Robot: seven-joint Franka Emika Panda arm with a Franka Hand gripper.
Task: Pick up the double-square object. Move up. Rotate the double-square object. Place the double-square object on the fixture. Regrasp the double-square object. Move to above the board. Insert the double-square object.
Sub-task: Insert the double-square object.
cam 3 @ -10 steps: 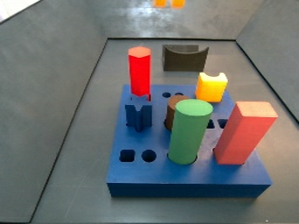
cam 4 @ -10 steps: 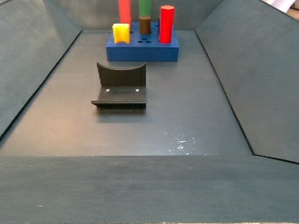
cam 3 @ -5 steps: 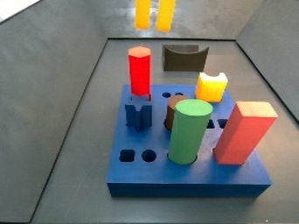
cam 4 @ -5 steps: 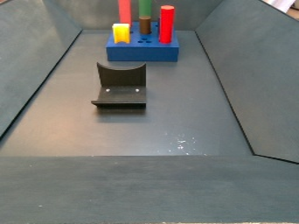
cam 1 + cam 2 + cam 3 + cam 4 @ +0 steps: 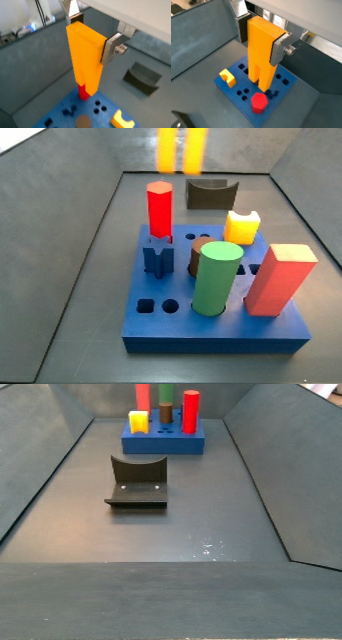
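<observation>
My gripper (image 5: 93, 35) is shut on the double-square object (image 5: 85, 65), a long yellow-orange prism that hangs upright between the silver fingers. It also shows in the other wrist view, where the gripper (image 5: 262, 40) holds the object (image 5: 261, 60) above the blue board (image 5: 238, 92). In a side view the object's lower end (image 5: 181, 150) shows blurred at the upper edge, above and behind the board (image 5: 214, 333); the gripper is out of that frame. The dark fixture (image 5: 210, 194) stands behind the board and also shows in both a side view (image 5: 138, 481) and a wrist view (image 5: 142, 77).
The board bears a red hexagonal peg (image 5: 159, 210), a green cylinder (image 5: 217, 278), a red square block (image 5: 279, 280), a yellow scalloped peg (image 5: 242, 226), a blue peg (image 5: 158, 260) and a brown peg (image 5: 201, 248). Grey sloping walls enclose the floor.
The double-square object has come down into a side view from the upper edge: a small tip a second ago, a longer length now. Board, pegs and fixture have not moved.
</observation>
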